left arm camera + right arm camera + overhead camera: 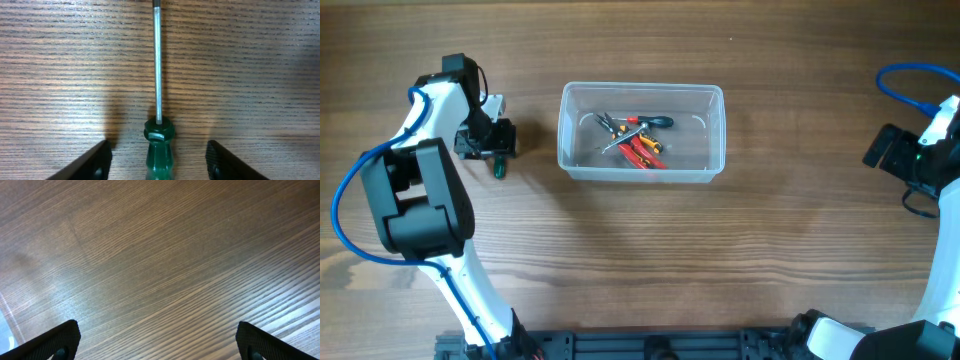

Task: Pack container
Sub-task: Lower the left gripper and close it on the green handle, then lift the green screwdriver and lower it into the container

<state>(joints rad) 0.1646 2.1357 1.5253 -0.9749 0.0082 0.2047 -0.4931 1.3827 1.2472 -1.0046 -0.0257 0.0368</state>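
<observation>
The clear plastic container (pixel 641 133) stands on the wooden table at centre. It holds several hand tools (pixel 635 139) with red, orange and dark handles. A green-handled screwdriver (pixel 158 142) lies on the table left of the container; its handle end shows in the overhead view (pixel 500 168). My left gripper (pixel 159 161) is open, with the green handle between its fingers, not touching them; it sits over the tool in the overhead view (pixel 488 140). My right gripper (pixel 157 340) is open and empty above bare wood at the far right (pixel 905 160).
A blue cable (pixel 910 85) loops by the right arm. The left arm's large black link (pixel 415 195) hangs over the table's left side. A dark rail (pixel 650 345) runs along the front edge.
</observation>
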